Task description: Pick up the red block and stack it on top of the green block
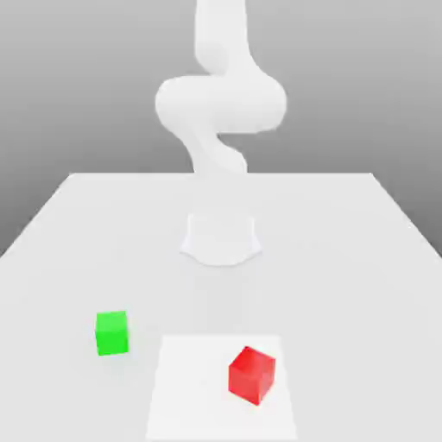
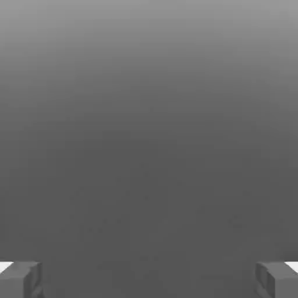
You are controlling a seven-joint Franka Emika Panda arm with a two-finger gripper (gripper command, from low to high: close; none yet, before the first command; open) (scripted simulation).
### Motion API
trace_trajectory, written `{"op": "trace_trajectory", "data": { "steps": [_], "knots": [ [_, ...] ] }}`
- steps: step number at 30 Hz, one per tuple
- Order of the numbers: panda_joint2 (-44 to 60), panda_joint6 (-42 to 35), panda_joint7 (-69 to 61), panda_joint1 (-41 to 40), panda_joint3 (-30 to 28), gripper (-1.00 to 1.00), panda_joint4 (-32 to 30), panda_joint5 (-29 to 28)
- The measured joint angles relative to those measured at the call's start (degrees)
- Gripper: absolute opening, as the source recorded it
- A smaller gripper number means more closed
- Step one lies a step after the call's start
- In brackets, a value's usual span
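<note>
Red block (image 1: 251, 375) is seen resting on the table (image 1: 363, 259), near and toward the exterior view's right, well apart from the green block (image 1: 111, 333) at the left. Nothing has been grasped or stacked; the gripper (image 2: 149, 278) is spread wide, empty. No containers are seen.

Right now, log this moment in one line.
gripper open, empty | red block on table | green block apart, bare

A white table (image 1: 345, 259) is lying under a grey backdrop (image 1: 86, 86), with a paler square patch (image 1: 190, 388) showing on its near part in the exterior view.
</note>
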Motion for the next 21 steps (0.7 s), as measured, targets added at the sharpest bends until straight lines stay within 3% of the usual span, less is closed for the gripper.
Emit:
{"op": "trace_trajectory", "data": {
  "steps": [14,21],
  "knots": [
    [29.4,15.27,23.05,-4.62,8.24,0.0,-12.69,-0.76],
    [44.02,22.96,35.19,-3.89,9.08,0.0,-18.67,-2.68]
  ]
}}
